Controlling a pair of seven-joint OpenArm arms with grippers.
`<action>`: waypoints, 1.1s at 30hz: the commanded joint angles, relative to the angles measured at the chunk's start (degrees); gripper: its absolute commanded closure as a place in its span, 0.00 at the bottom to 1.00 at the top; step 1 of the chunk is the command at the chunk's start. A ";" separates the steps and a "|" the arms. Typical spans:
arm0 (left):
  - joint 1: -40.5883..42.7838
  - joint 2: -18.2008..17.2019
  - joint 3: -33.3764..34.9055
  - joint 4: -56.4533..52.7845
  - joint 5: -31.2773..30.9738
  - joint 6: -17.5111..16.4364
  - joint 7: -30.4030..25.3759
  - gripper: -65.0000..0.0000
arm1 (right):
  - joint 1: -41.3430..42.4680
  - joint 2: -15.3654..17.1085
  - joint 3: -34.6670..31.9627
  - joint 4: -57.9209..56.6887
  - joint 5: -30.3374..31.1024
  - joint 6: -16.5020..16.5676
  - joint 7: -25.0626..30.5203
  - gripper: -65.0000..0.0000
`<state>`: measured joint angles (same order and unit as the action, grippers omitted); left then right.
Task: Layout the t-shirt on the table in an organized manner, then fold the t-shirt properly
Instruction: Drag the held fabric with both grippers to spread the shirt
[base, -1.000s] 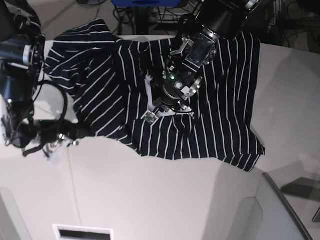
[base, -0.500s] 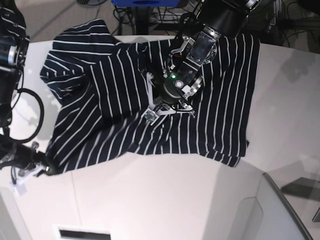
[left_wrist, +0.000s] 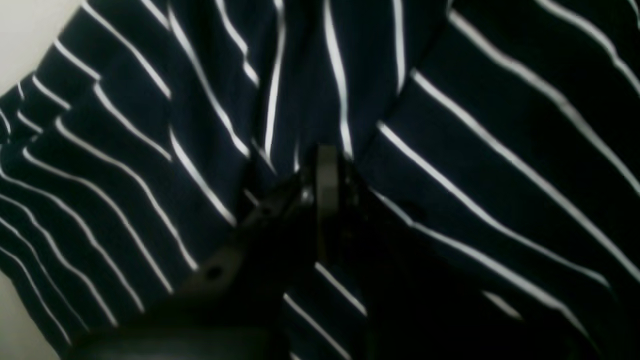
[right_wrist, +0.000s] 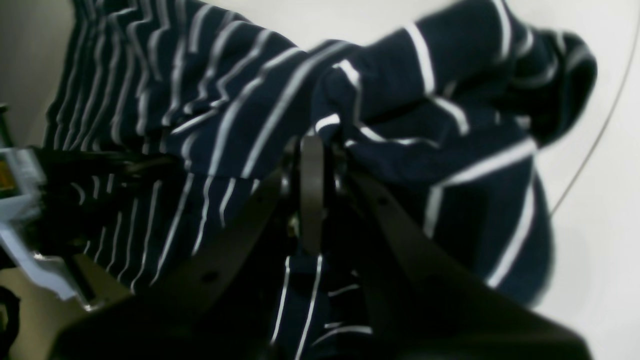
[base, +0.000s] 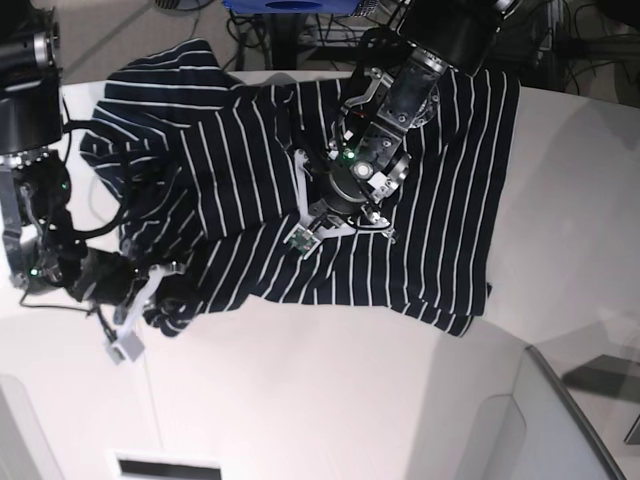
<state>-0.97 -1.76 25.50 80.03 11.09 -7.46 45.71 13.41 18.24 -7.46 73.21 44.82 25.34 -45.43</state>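
Still laying out: t-shirt (base: 300, 190) rumpled on table (base: 330, 400), unfolded; left claw (base: 318, 212) and right claw (base: 150, 290) apparently clamped on cloth.

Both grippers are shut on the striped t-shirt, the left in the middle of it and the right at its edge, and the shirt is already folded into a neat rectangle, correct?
Not folded. In the base view the t-shirt lies spread and rumpled over the table, its edge bunched at the right gripper. The rest holds: the left gripper is shut mid-shirt.

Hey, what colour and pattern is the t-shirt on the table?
The t-shirt is dark navy with thin white stripes, clearest in the base view.
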 joint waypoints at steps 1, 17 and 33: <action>-0.92 0.48 0.04 1.16 0.20 0.30 -0.83 1.00 | 1.14 0.97 0.56 3.05 1.38 0.55 1.34 1.00; -1.53 0.48 0.04 1.07 0.20 0.30 -0.83 1.00 | -10.82 -1.67 0.30 1.47 1.91 -10.71 -4.20 1.00; -1.44 -3.38 0.04 2.56 -0.15 0.30 2.15 1.00 | -9.06 -2.11 13.49 18.44 1.47 -11.23 -11.58 0.52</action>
<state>-1.76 -5.63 25.54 81.25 10.68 -7.46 48.71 3.27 15.40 5.91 91.11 45.52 13.93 -57.45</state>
